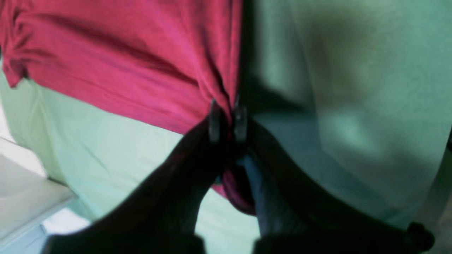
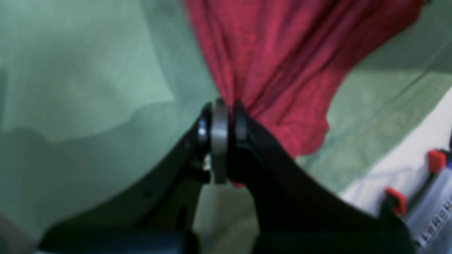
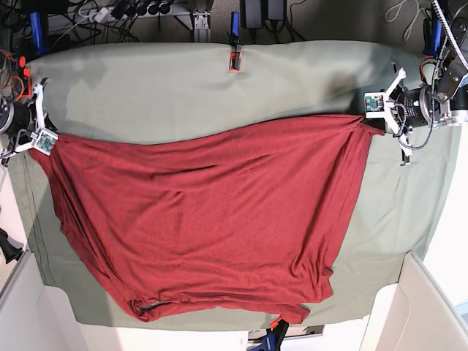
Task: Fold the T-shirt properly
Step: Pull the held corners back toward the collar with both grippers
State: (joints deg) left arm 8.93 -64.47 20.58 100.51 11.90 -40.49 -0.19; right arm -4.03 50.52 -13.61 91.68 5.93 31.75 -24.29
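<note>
One T-shirt (image 3: 212, 219), brick-red, lies spread across the counter (image 3: 183, 80) on a sage-green cloth (image 3: 395, 197); one garment only; its upper edge is stretched in a shallow sag between the two arms, its lower hem bunched and rumpled near the counter's front edge.

Two grippers in view, one per arm; left gripper (image 1: 227, 121), at the base view's right (image 3: 369, 121), has its fingers (image 1: 214, 123) pressed together on a pinch of red fabric at the shirt's upper corner; a fold of the cloth shows below the fingers in the left wrist view; red cloth fans out from the pinch to one side, bare green cloth to the other.

Right gripper (image 2: 226, 123), at the base view's left (image 3: 45, 142), has its fingers (image 2: 219, 137) likewise clamped on the shirt's other upper corner; the fabric hangs from the pinch in gathered pleats, lifted off the green cloth there.

Clamps along the counter's rim: one red-tipped clamp (image 3: 235, 55) at the middle of the far edge; two red clamp tips (image 2: 395, 199) visible beside the counter edge in the right wrist view, blurred.

One pale panel (image 3: 409, 307) stands at the base view's lower right corner.
</note>
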